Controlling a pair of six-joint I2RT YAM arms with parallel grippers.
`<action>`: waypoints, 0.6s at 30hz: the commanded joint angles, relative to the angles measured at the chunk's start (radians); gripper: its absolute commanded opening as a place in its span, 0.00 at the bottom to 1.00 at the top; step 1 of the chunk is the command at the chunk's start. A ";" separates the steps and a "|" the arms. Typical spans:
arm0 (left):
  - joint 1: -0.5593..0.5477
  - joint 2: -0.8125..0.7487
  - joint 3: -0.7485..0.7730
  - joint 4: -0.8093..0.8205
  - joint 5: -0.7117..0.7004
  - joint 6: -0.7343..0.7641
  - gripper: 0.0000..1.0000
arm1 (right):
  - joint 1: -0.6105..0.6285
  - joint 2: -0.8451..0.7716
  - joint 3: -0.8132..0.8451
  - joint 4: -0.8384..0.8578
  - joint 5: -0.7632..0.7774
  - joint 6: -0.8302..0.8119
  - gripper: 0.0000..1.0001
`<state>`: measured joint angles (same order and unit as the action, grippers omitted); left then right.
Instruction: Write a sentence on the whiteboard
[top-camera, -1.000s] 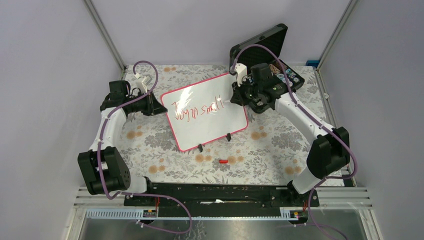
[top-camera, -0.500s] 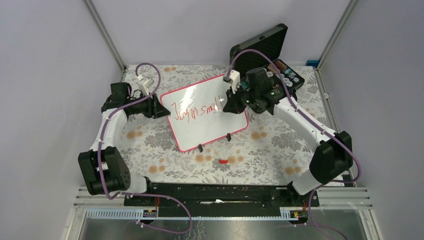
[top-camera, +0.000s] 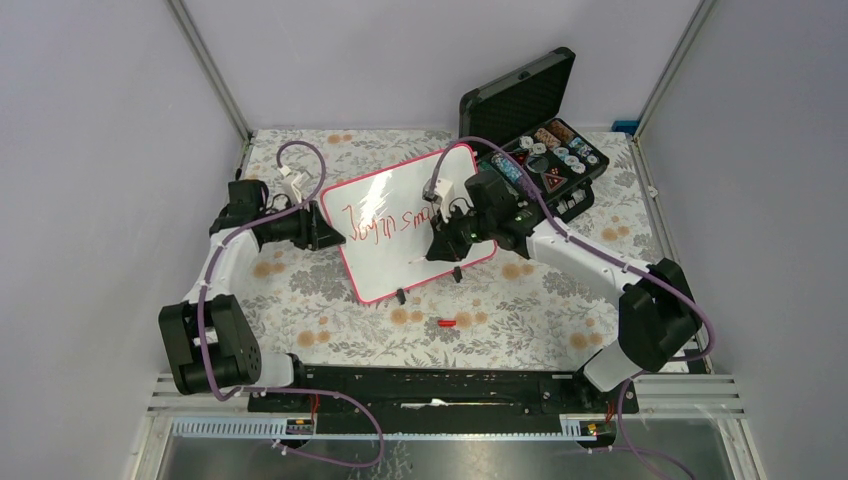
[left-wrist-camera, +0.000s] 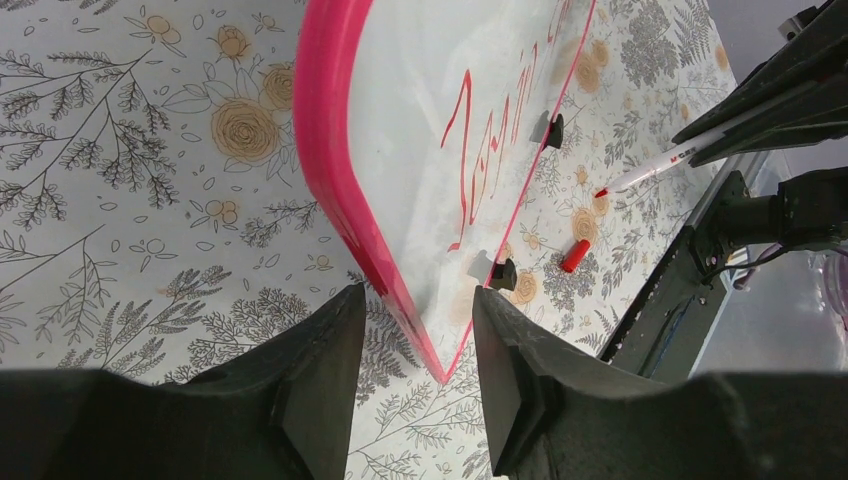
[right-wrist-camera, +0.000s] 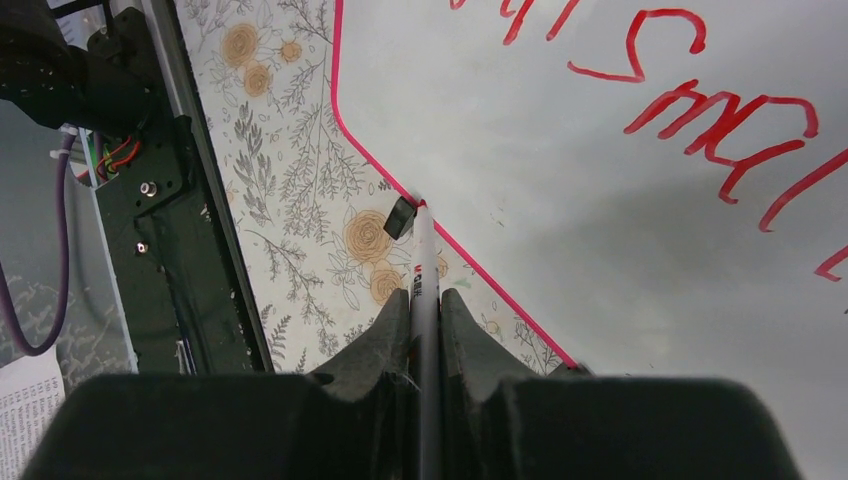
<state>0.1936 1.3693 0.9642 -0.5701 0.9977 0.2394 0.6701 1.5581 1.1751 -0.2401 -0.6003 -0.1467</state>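
The whiteboard (top-camera: 390, 268) stands tilted on the floral cloth on two black clip feet (top-camera: 400, 296). Red words (top-camera: 375, 224) run across it in one line, roughly "Joy in small"; my right arm covers their end. My left gripper (top-camera: 326, 233) is at the board's left edge. In the left wrist view, the left gripper (left-wrist-camera: 415, 340) is open and the pink rim (left-wrist-camera: 330, 150) runs between its fingers with gaps on both sides. My right gripper (right-wrist-camera: 425, 305) is shut on a white marker (right-wrist-camera: 424, 265), its tip near the board's lower edge, by a clip foot (right-wrist-camera: 400, 216).
An open black case (top-camera: 520, 105) holding several small items stands at the back right, just behind my right arm. The marker's red cap (top-camera: 446, 323) lies on the cloth in front of the board. Grey walls close in both sides.
My left gripper has opened around the board's left rim. My right arm has carried the marker from the board's upper right corner down and left over its lower part.
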 joint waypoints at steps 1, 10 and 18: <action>0.004 -0.042 -0.031 0.104 0.063 -0.016 0.47 | 0.028 -0.032 -0.036 0.138 0.043 0.038 0.00; 0.003 -0.030 -0.044 0.112 0.075 -0.022 0.41 | 0.095 -0.032 -0.069 0.226 0.127 0.020 0.00; 0.004 -0.032 -0.054 0.125 0.072 -0.029 0.35 | 0.136 -0.018 -0.101 0.313 0.174 0.021 0.00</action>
<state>0.1936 1.3617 0.9218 -0.4969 1.0290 0.2081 0.7864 1.5581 1.0874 -0.0208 -0.4656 -0.1196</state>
